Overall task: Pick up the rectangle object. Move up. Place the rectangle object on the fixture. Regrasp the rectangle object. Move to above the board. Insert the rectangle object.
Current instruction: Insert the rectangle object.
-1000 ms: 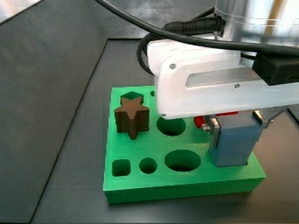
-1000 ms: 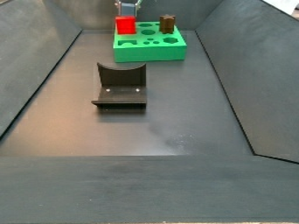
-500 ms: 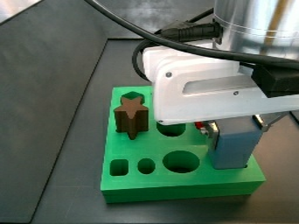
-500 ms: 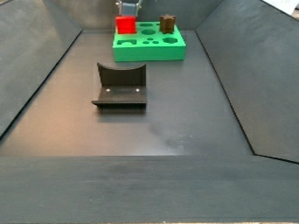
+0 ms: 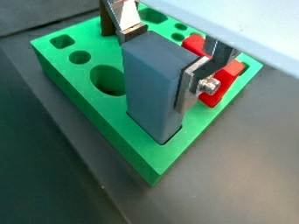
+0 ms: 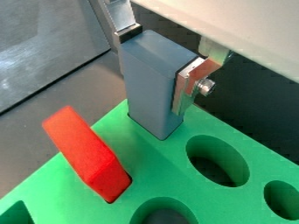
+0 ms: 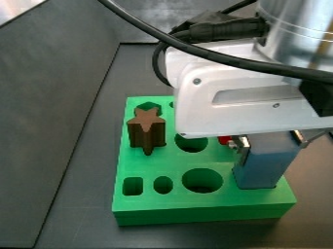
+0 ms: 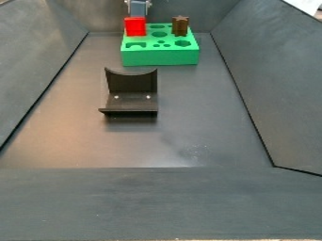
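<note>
Over the far corner of the board [image 7: 196, 199] is where I've got the hand [image 5: 163, 54] parked, clamped on the rectangle object [image 5: 156, 87]. Both wrist views show the silver fingers [image 6: 191, 81] pressed flat on opposite faces of the block, so it's a proper pinch, not a loose one.

The block hangs straight down from the hand, long axis vertical, bottom end right at the green top surface. In a wrist view [image 6: 152, 83] the lower end looks like it's already a bit inside its slot, but I honestly can't tell how deep, or whether it's just sitting on the rim. So my guess is we're on the insert step, and what's left is a straight push down along that long axis. Any tilt and it'll jam on the slot edge.

Room is kinda tight. The red cube [image 6: 84, 150] sits just beside the block, leaning in its own hole, close but not touching as far as I can see. The brown star piece [image 7: 146, 128] is well clear on the other side of the board. The fixture [image 8: 128, 92] is empty, out in the middle of the dark desk [image 8: 176, 141], well away from everything.
</note>
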